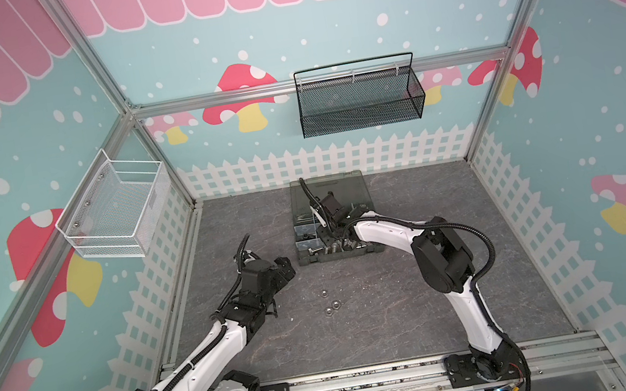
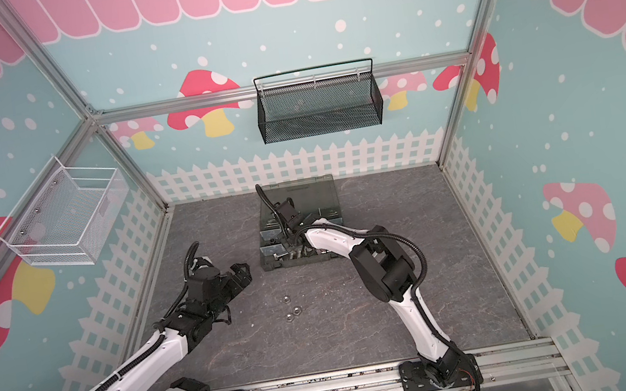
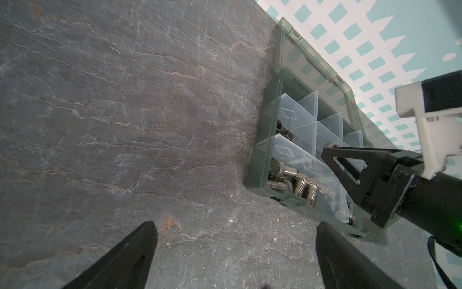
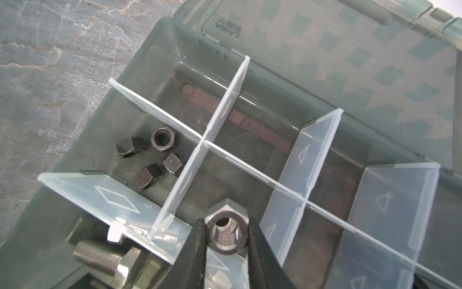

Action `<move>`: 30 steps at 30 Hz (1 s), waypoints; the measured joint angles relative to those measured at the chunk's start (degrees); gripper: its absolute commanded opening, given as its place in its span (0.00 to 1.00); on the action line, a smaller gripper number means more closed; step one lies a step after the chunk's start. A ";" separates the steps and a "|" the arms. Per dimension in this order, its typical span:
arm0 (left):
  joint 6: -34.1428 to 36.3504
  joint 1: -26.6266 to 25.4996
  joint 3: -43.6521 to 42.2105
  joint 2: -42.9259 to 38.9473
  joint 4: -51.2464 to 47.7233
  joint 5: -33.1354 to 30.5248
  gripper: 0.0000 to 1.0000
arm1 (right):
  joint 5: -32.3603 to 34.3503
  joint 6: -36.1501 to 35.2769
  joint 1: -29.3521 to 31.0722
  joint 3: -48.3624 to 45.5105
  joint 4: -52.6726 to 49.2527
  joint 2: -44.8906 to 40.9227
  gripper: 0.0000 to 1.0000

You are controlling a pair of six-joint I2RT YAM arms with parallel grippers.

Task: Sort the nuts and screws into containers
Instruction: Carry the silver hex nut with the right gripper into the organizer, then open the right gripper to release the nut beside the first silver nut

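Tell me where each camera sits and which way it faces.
Both top views: high at the front, looking down on the table, both arms and organiser case.
Left wrist: low, facing the case across the table; open left gripper shows.
Right wrist: above the compartments; right gripper grips a silver nut.
All share the case.

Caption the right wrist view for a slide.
Right end effector grips a silver nut above the organiser case, one compartment over from four black nuts.

The grey stone-look table (image 1: pixel 366 335) carries an open organiser case (image 1: pixel 337 259) at its back and 3 silver nuts (image 1: pixel 336 304) lying loose before the case.
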 measured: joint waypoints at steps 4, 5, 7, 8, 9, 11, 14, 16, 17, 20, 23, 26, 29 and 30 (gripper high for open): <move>0.00 0.15 0.00 0.00 0.00 0.00 1.00 | 0.04 -0.04 -0.22 0.04 -0.09 0.00 0.38; 0.00 0.22 0.00 0.00 0.00 0.00 1.00 | 0.04 -0.04 -0.26 0.04 -0.11 0.02 0.39; 0.00 0.26 0.00 0.00 0.00 0.00 1.00 | 0.04 -0.02 -0.33 0.04 -0.17 0.02 0.39; 0.00 0.26 0.00 0.00 0.00 0.00 1.00 | 0.07 -0.02 -0.35 0.07 -0.24 0.02 0.39; 0.00 0.26 0.00 0.00 0.00 0.02 1.00 | 0.07 -0.02 -0.35 0.07 -0.24 0.02 0.39; 0.00 0.26 0.00 0.00 0.00 0.00 1.00 | 0.04 -0.02 -0.35 0.07 -0.26 0.02 0.39; 0.00 0.26 0.00 0.00 0.00 0.02 1.00 | 0.04 -0.02 -0.35 0.11 -0.31 0.02 0.40; 0.00 0.26 0.00 0.00 0.00 0.02 1.00 | 0.02 -0.02 -0.35 0.15 -0.35 0.02 0.40; 0.00 0.26 0.00 0.00 0.00 0.04 1.00 | 0.02 -0.02 -0.35 0.15 -0.37 0.02 0.40; 0.00 0.26 0.00 0.00 0.00 0.20 1.00 | 0.02 -0.02 -0.35 0.15 -0.39 0.02 0.40; 0.00 0.26 0.00 -0.02 0.00 0.20 1.00 | -0.07 -0.02 -0.35 0.15 -0.39 0.00 0.41; 0.00 0.31 0.00 -0.02 -0.02 0.20 1.00 | -0.37 0.00 -0.37 0.15 -0.39 0.00 0.42; 0.00 0.31 0.00 -0.02 -0.02 0.20 1.00 | -0.90 0.02 -0.37 0.15 -0.42 -0.11 0.43; 0.00 0.31 0.00 -0.02 0.00 0.20 1.00 | -1.22 0.04 -0.37 0.13 -0.52 -0.24 0.44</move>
